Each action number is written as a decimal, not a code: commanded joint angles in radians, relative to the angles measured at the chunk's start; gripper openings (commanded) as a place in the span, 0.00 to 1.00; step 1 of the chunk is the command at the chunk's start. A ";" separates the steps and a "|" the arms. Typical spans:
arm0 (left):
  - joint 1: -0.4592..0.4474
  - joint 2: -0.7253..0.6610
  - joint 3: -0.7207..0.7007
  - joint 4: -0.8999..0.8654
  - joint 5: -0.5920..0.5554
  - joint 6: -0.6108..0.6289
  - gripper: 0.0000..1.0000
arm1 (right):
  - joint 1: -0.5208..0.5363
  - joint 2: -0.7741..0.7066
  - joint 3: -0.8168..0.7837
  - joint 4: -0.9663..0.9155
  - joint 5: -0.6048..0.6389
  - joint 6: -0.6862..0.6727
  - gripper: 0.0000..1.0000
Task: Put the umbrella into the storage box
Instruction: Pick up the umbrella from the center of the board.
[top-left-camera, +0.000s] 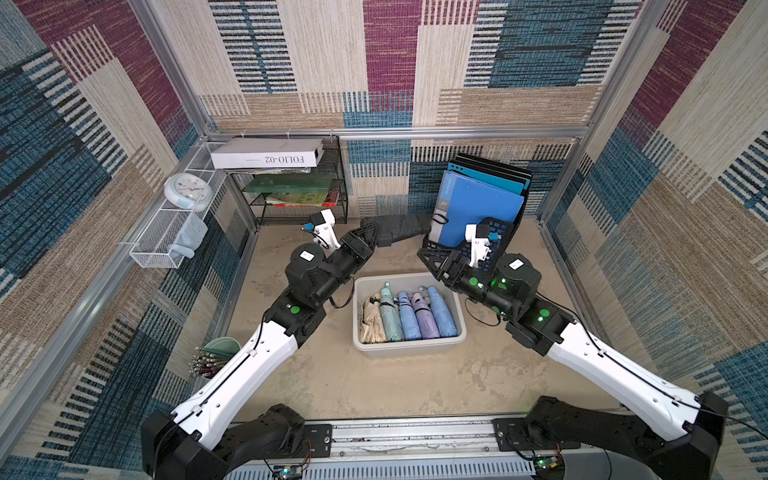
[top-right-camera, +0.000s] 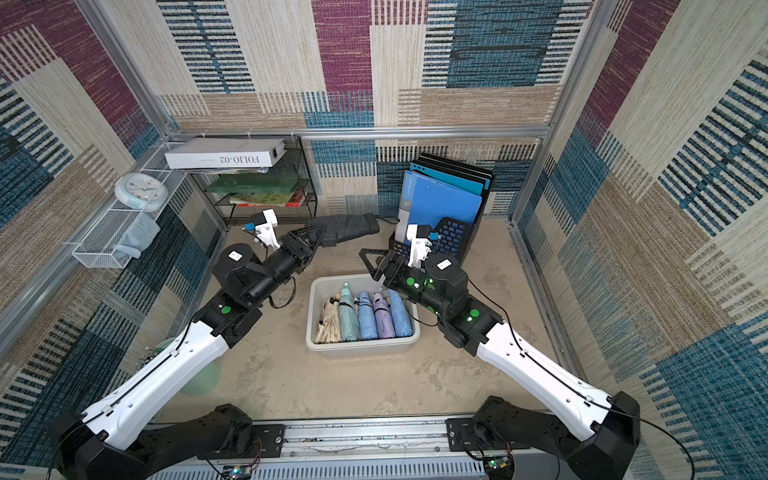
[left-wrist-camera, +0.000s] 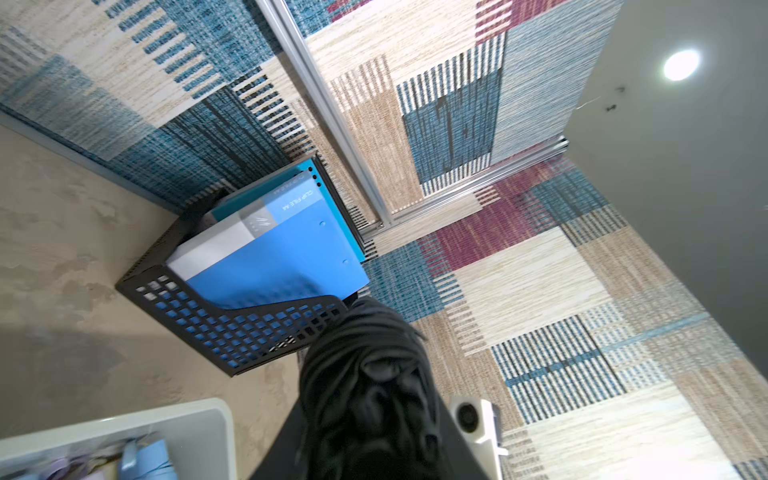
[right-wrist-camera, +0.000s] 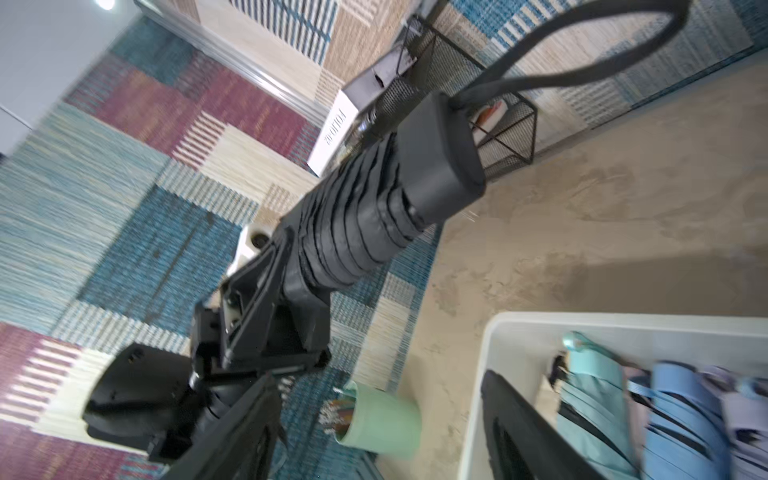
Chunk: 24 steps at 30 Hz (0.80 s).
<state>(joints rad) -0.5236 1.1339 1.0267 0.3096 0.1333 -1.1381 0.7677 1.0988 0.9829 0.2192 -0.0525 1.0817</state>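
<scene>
A black folded umbrella (top-left-camera: 401, 229) (top-right-camera: 353, 229) hangs level above the floor at the back, and my left gripper (top-left-camera: 376, 235) (top-right-camera: 322, 235) is shut on its canopy end. The right wrist view shows that grip, with the umbrella's (right-wrist-camera: 374, 220) handle and strap loop pointing away from the left gripper (right-wrist-camera: 299, 257). In the left wrist view the umbrella (left-wrist-camera: 365, 382) hides the jaws. My right gripper (top-left-camera: 430, 257) (top-right-camera: 376, 264) (right-wrist-camera: 380, 419) stands open and empty by the far right corner of the off-white storage box (top-left-camera: 409, 277) (top-right-camera: 353, 277) (right-wrist-camera: 582, 320). Several folded umbrellas (top-left-camera: 409, 318) lie side by side in it.
A black lattice file holder (top-left-camera: 496, 235) with blue folders stands at the back right, close behind the right gripper. A black mesh shelf (top-left-camera: 299, 195) with books is at the back left. A white wire basket (top-left-camera: 162, 241) hangs on the left wall. A green pencil cup (top-left-camera: 222, 347) sits front left.
</scene>
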 joint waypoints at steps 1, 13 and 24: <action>-0.031 -0.006 -0.012 0.206 -0.070 -0.051 0.00 | 0.008 0.032 -0.030 0.365 0.054 0.189 0.82; -0.103 -0.010 -0.045 0.293 -0.104 -0.046 0.00 | 0.027 0.165 0.026 0.546 0.147 0.234 0.77; -0.122 -0.038 -0.074 0.318 -0.126 -0.021 0.00 | 0.031 0.234 0.065 0.565 0.186 0.268 0.64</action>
<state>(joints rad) -0.6441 1.1110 0.9527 0.5434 0.0227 -1.1835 0.7982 1.3293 1.0397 0.7383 0.1104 1.3334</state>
